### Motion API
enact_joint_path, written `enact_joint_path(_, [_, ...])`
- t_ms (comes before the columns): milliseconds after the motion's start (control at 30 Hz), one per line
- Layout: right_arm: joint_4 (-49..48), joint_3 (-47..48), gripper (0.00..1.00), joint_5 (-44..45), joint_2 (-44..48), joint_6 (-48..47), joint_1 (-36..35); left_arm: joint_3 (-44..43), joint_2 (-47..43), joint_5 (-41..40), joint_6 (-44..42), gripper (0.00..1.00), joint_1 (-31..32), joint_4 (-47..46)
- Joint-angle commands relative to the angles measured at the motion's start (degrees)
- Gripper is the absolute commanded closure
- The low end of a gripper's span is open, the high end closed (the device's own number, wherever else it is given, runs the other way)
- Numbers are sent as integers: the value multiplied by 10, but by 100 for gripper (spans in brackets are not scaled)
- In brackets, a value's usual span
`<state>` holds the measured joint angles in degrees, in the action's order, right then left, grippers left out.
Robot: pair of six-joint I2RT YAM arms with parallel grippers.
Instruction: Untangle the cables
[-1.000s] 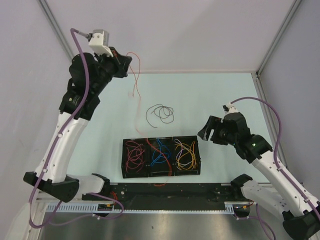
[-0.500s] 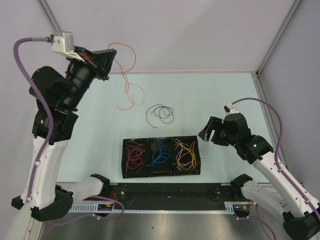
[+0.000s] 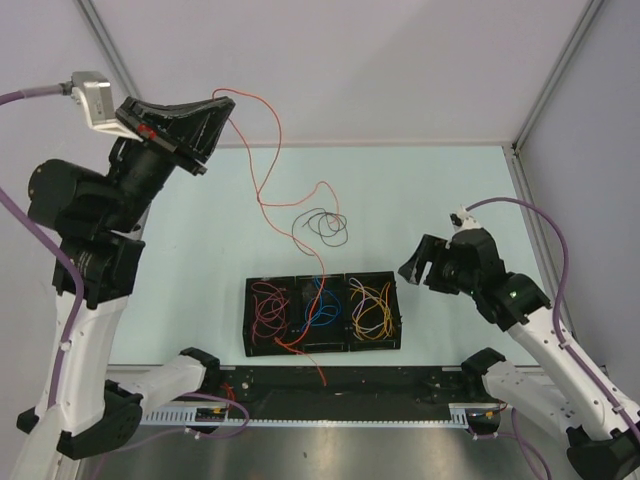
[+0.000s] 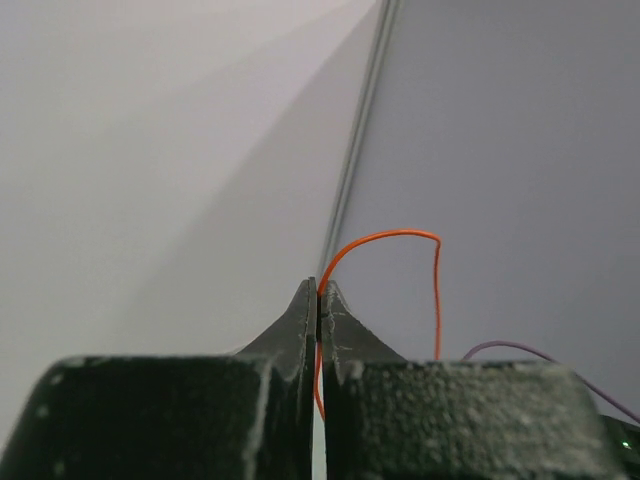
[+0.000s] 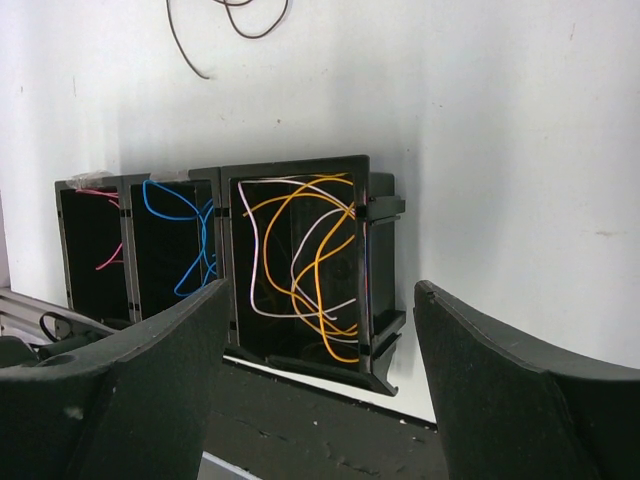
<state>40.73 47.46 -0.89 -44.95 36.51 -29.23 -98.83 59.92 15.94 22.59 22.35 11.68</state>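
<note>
Top cam sits above and behind the arm bases, looking down and fwd. It's a wide, distant shot taking in the whole table [image 3: 420, 190], both arms and the black tray [image 3: 248, 315]. L wrist cam looks along the left gripper [image 4: 318, 290], v. close to its pinched tips, aimed up at bare wall [image 4: 150, 150] and a frame post [image 4: 360, 130]. R wrist cam looks out between the spread fingers of the right gripper [image 5: 322, 290] – low and near, facing the tray's open side, w/ table behind. Top + R wrist share tray and brown cable [image 3: 320, 225]; top + L wrist share the red cable [image 4: 436, 300], that gripper's tip, a bit of the right arm with its purple hose, and the wall and frame post.
</note>
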Motion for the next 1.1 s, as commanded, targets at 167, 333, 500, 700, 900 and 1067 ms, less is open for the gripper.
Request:
enact_joint_path(167, [12, 3, 23, 9, 17, 8, 1, 19, -24, 76, 59, 100, -2, -85])
enact_joint_path(333, [13, 3, 23, 9, 18, 8, 1, 57, -34, 97, 81, 100, -2, -115])
enact_joint_path(500, [17, 1, 23, 9, 26, 9, 1, 110, -40, 113, 99, 100, -1, -163])
enact_joint_path(700, [18, -9, 22, 8, 35, 14, 0, 137, -40, 124, 124, 100, 7, -192])
enact_joint_path(900, [16, -13, 23, 7, 39, 14, 0, 99, -25, 124, 124, 100, 22, -192])
enact_joint_path(1067, [14, -17, 23, 6, 45, 17, -1, 62, -5, 126, 134, 100, 30, -206])
